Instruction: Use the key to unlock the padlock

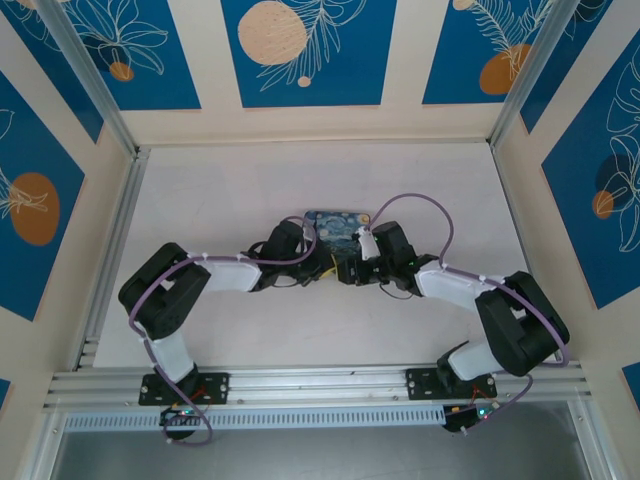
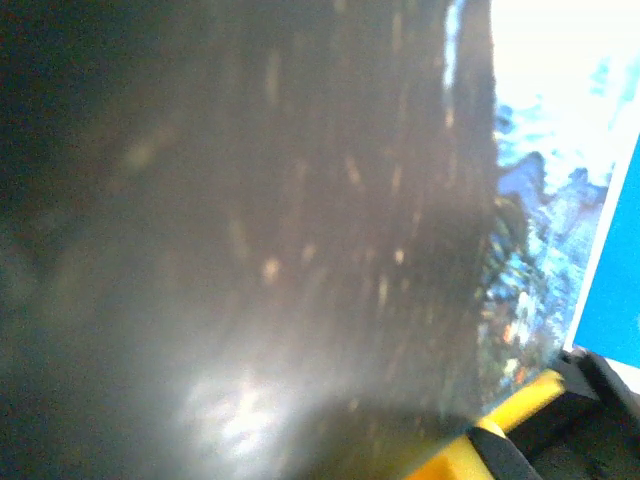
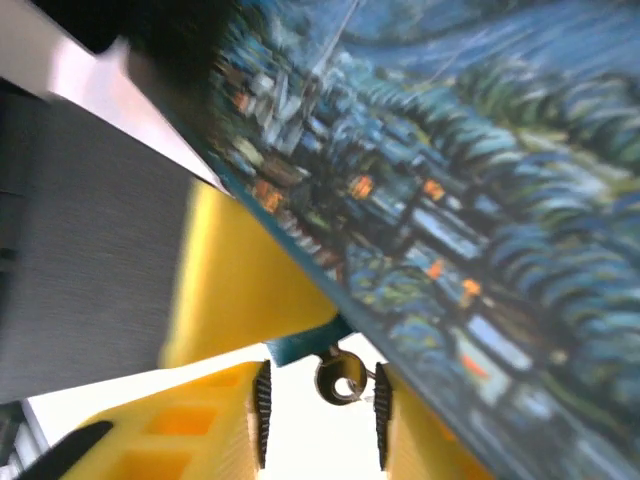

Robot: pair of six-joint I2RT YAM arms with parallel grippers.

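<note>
Top: left claw point(image 1: 308, 258) and right claw point(image 1: 348, 268) crowded against front of painted box point(image 1: 335, 222), mid-desk point(image 1: 220, 200). Left wrist: clamped shut beside box; contents unclear. Right wrist: parted, key's head between pads, below box edge.

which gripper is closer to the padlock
Can't tell. The key's head is between the right gripper's open jaws at the box's edge; the left gripper, clamped shut with its contents unclear, is by the box's left end, so where the padlock is stays open.
</note>
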